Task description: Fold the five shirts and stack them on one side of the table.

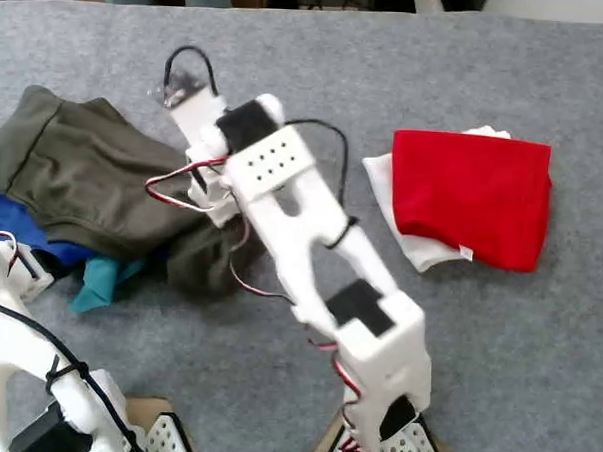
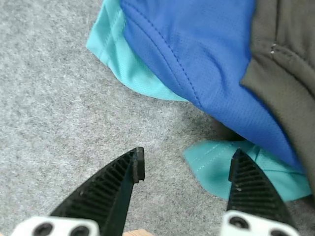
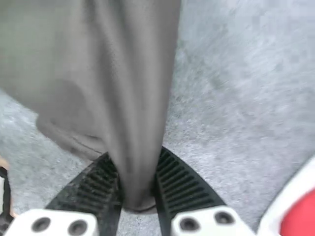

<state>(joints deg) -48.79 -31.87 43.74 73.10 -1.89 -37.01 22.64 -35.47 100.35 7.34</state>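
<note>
An olive shirt (image 1: 84, 171) lies crumpled at the table's left, on top of a blue shirt (image 1: 11, 223) and a teal shirt (image 1: 99, 282). My right gripper (image 3: 135, 160) is shut on a fold of the olive shirt (image 3: 123, 88), which hangs lifted off the table. In the high view the right gripper (image 1: 208, 187) is at that shirt's right edge. My left gripper (image 2: 189, 164) is open just above the table, with the teal shirt (image 2: 216, 164) next to one finger and the blue shirt (image 2: 197, 54) beyond. A folded red shirt (image 1: 473, 193) rests on a folded white shirt (image 1: 406, 231) at the right.
The grey felt table (image 1: 535, 376) has free room in the middle and at the front right. The left arm (image 1: 16, 344) rises from the front left corner. The right arm's cables (image 1: 183, 196) loop over the pile.
</note>
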